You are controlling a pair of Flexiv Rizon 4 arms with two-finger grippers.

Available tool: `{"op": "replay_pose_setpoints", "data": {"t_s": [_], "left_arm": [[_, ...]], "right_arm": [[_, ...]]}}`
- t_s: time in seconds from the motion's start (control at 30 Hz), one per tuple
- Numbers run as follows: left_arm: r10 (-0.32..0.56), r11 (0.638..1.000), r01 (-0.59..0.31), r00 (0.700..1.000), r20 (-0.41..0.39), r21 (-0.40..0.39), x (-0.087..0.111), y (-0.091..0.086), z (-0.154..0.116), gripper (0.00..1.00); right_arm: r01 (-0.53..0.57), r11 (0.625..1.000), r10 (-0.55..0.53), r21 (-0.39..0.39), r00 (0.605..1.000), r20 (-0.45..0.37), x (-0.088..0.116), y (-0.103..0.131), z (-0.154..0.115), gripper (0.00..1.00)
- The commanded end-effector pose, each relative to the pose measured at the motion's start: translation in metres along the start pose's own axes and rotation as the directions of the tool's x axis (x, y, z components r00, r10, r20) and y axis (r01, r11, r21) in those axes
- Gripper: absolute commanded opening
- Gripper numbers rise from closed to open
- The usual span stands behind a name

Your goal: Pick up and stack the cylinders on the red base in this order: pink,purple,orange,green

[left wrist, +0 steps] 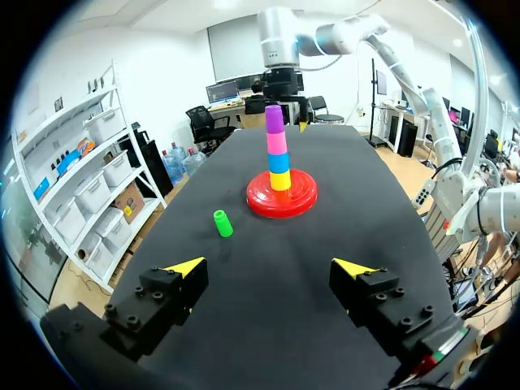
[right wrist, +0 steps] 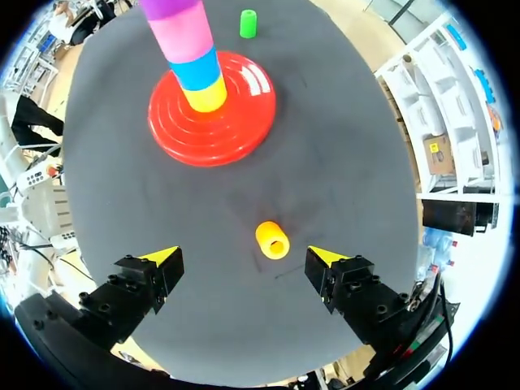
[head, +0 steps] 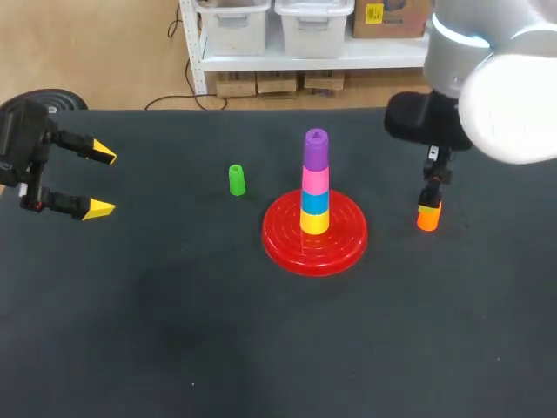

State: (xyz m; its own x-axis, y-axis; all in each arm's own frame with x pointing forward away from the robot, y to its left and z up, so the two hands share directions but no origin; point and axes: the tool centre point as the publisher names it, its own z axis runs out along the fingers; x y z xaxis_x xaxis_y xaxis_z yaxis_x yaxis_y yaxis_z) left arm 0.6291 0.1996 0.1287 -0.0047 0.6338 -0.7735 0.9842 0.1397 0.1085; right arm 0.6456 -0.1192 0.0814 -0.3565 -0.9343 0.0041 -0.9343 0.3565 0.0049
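Observation:
The red base (head: 344,246) stands mid-table with yellow, blue, pink and purple cylinders stacked on its post, the purple cylinder (head: 316,150) on top. A green cylinder (head: 237,180) stands upright on the table, left of the base. An orange cylinder (head: 428,217) sits right of the base, directly under my right gripper (head: 431,185). In the right wrist view the orange cylinder (right wrist: 273,240) lies just ahead of the open right gripper (right wrist: 249,257), between the lines of its fingers. My left gripper (head: 100,181) is open at the far left, nothing in it.
The black table (head: 174,331) spreads wide in front of the base. In the left wrist view the green cylinder (left wrist: 222,223) and the red base (left wrist: 305,195) stand well ahead of the left gripper (left wrist: 270,266).

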Motion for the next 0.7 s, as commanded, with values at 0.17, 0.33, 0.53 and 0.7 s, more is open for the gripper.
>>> {"op": "replay_pose_setpoints", "data": {"t_s": [0.17,0.33,0.53,0.7], "left_arm": [[0.003,1.000,-0.003,1.000,0.002,-0.004,0.001,-0.001,0.000,1.00],[0.003,1.000,-0.003,1.000,0.002,-0.004,0.001,-0.001,0.000,1.00],[0.003,1.000,-0.003,1.000,0.002,-0.004,0.001,-0.001,0.000,1.00],[0.003,1.000,-0.003,1.000,0.002,-0.004,0.001,-0.001,0.000,1.00]], "right_arm": [[-0.018,1.000,0.018,0.011,1.000,-0.010,0.016,-0.012,0.020,1.00],[-0.040,0.999,0.040,-0.002,0.999,-0.023,0.024,-0.021,0.027,1.00],[-0.012,1.000,0.013,0.022,0.999,-0.032,0.020,-0.023,0.032,1.00],[0.001,0.999,0.000,0.033,0.999,-0.033,0.016,-0.022,0.037,1.00]]}}
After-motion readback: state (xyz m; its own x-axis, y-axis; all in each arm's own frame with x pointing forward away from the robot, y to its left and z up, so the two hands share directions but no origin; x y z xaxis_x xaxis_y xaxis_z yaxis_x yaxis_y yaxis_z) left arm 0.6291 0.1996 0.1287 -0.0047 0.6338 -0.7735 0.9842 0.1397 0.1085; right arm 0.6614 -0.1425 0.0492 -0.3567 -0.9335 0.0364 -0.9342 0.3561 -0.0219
